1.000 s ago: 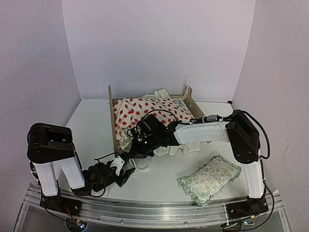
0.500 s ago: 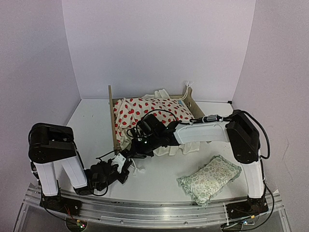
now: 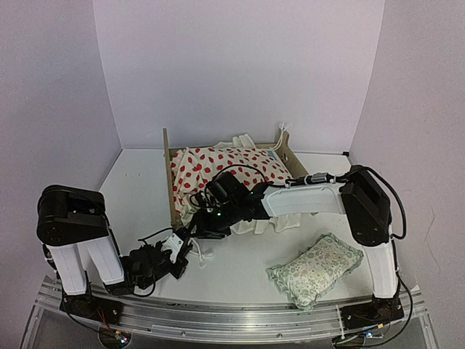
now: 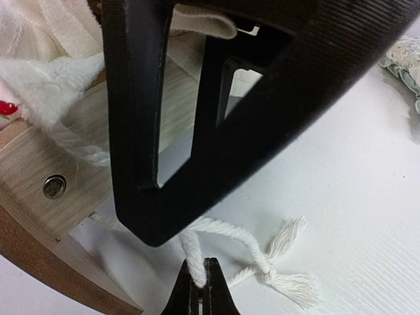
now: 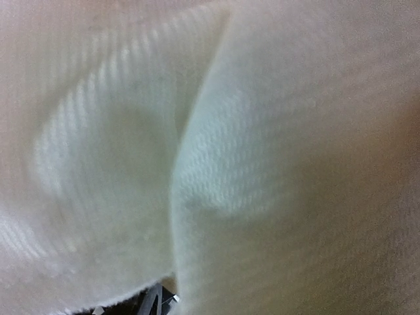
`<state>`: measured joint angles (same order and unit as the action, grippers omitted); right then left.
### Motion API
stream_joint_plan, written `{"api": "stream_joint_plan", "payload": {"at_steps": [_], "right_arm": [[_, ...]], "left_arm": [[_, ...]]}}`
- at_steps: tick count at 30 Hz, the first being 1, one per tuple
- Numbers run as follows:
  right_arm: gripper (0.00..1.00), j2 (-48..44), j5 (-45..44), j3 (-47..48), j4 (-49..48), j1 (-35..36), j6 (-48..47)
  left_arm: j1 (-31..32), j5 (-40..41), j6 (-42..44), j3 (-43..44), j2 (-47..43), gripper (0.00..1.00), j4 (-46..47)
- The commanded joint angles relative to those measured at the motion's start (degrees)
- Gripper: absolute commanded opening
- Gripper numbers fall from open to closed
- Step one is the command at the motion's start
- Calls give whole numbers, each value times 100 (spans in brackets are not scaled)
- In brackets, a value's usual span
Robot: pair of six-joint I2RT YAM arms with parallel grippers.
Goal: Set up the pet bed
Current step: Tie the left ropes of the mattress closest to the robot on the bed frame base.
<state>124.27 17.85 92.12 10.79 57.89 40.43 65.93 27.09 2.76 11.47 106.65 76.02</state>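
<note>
Half done: cushion (image 3: 218,166) bunched in pet bed (image 3: 171,185); pillow (image 3: 314,269) out, near right; left gripper (image 4: 202,289) pinched on cord (image 4: 226,231); right gripper (image 3: 205,222) spread untellable.

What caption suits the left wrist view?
Left gripper pinches a white cord beside the pet bed's wooden frame.

Pet bed (image 3: 169,178) and pillow (image 3: 316,269) on table (image 3: 138,190)

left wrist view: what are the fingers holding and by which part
The left gripper is shut on the white cord, pinching it on the loop just short of its knotted, frayed end.
</note>
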Motion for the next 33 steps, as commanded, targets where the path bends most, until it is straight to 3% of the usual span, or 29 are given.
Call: {"api": "stream_joint_plan", "payload": {"at_steps": [1, 5, 11, 17, 24, 33], "right_arm": [[45, -462, -7, -17, -65, -30, -151], [43, -782, -215, -275, -68, -49, -386], [38, -997, -501, -649, -250, -70, -612], [33, -786, -234, -725, -775, -79, -612], [41, -667, -136, -751, -1026, -78, -738], [42, -581, -209, -849, -1284, -85, -736]], "left_arm": [[-31, -65, 2, -51, -262, 0, 2550], [-37, -97, 28, -9, -531, 0, 2184], [-30, -110, 53, 278, -1226, 0, 627], [-34, 64, 118, 565, -1701, 0, -716], [-32, 181, -85, 488, -2457, 0, -1976], [-50, -5, -540, 224, -3213, 2, -3208]]}}
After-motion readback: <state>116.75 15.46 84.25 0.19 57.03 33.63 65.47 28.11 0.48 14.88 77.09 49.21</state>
